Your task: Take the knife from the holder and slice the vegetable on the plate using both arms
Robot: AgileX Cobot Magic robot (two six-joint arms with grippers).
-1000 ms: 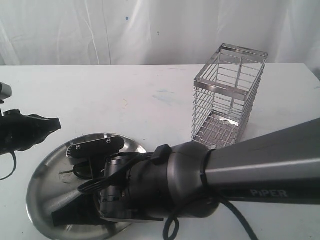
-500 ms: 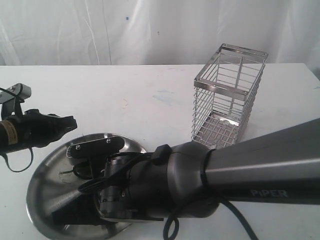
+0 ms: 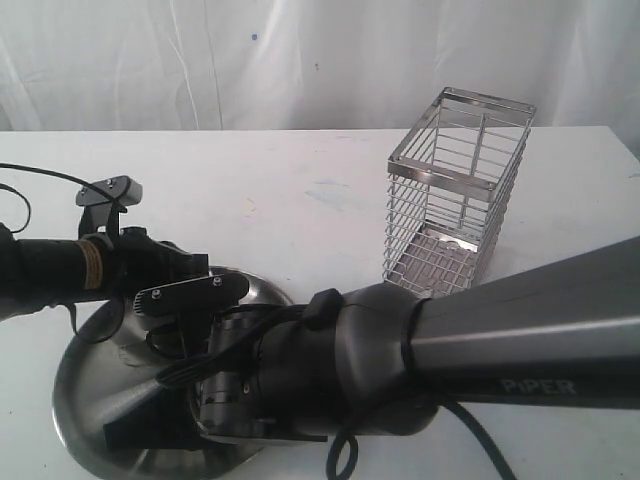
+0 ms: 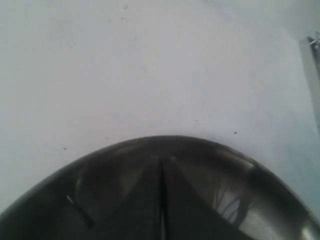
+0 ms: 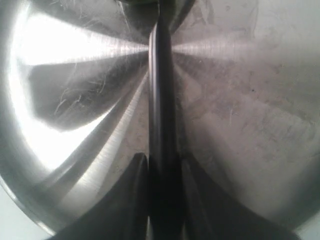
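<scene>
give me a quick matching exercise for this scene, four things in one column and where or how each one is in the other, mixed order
Things:
1. holder
2. knife
3. plate
4. left tool

States:
A. shut, with nothing between its fingers, at the plate's rim
B. clamped in the right tool, its blade out over the plate
C. standing upright on the white table, nothing in it
D. lying flat near the table's front edge, under both arms

Pairs: 1-C, 2-B, 3-D, 4-A

One plate point(image 3: 80, 385), one holder point(image 3: 455, 190), one knife point(image 5: 161, 130), two arms point(image 3: 520, 345).
</scene>
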